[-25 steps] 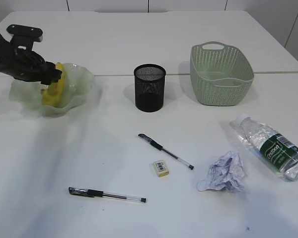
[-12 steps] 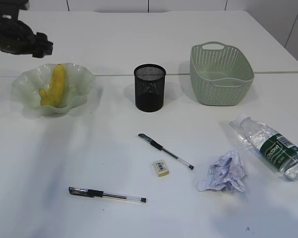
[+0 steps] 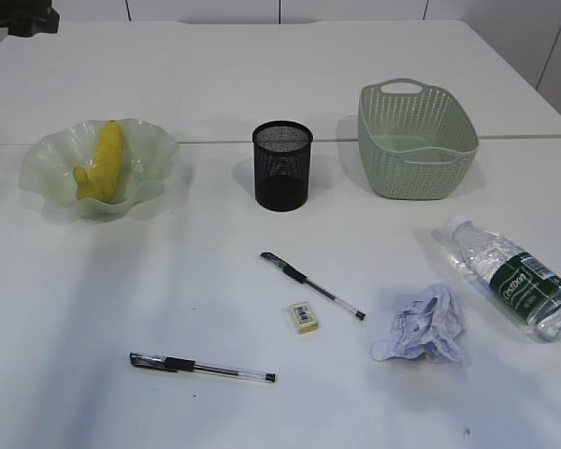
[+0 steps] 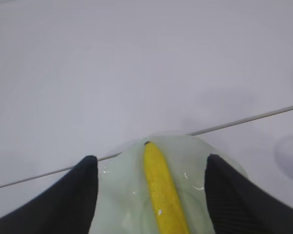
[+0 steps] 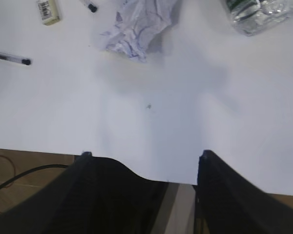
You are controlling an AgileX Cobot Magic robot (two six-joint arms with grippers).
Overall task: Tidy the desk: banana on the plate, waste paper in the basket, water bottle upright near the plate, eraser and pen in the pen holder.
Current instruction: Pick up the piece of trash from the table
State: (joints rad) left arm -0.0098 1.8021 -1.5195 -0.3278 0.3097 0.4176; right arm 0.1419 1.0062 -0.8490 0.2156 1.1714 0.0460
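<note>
On the plate, the banana has been released and the left arm withdrawn; both sets of fingers stand open and empty, the crumpled paper untouched.

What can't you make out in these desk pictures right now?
- Pen holder: contents hidden by dark mesh, exterior view.
- Basket: part of its floor hidden by the near wall, exterior view.
- Eraser: sleeve print too small, exterior view.
- Water bottle: cut off by the top edge, right wrist view.
- Banana: lower end cut off, left wrist view.
</note>
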